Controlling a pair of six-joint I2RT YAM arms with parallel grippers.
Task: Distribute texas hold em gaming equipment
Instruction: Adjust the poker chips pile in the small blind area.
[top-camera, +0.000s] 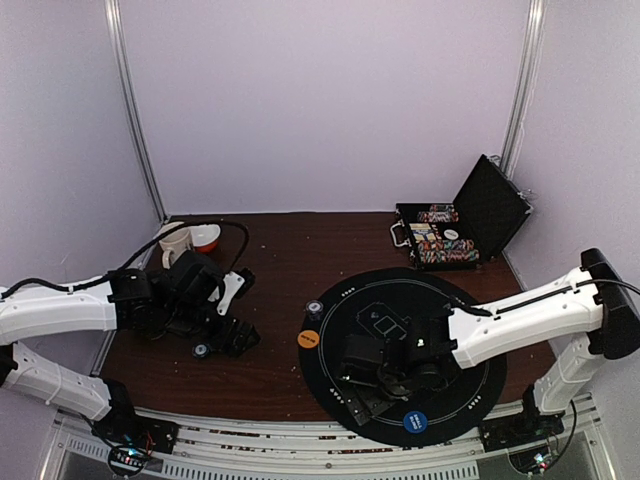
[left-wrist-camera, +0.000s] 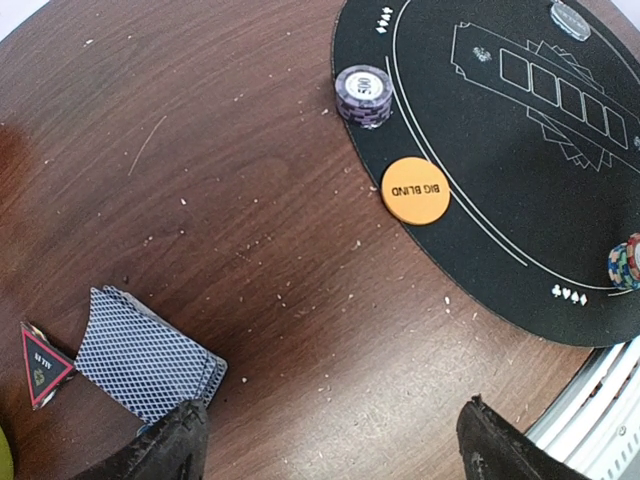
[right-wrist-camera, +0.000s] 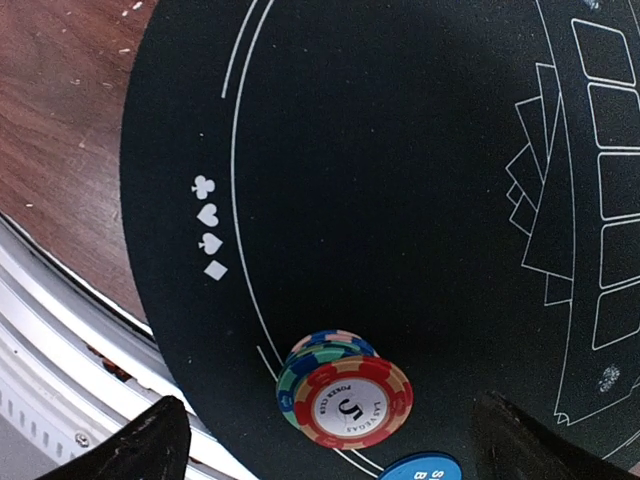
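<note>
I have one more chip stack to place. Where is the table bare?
Bare wood runs along the back, between the bowl and the chip case. Another patch lies between the deck and the orange disc. Crowded: the mat's near edge, under the right gripper, with a chip stack and the blue disc.

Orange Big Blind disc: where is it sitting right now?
In the top view the disc lies at the left edge of the round black mat, just on the near side of a small stack of dark chips.
</note>
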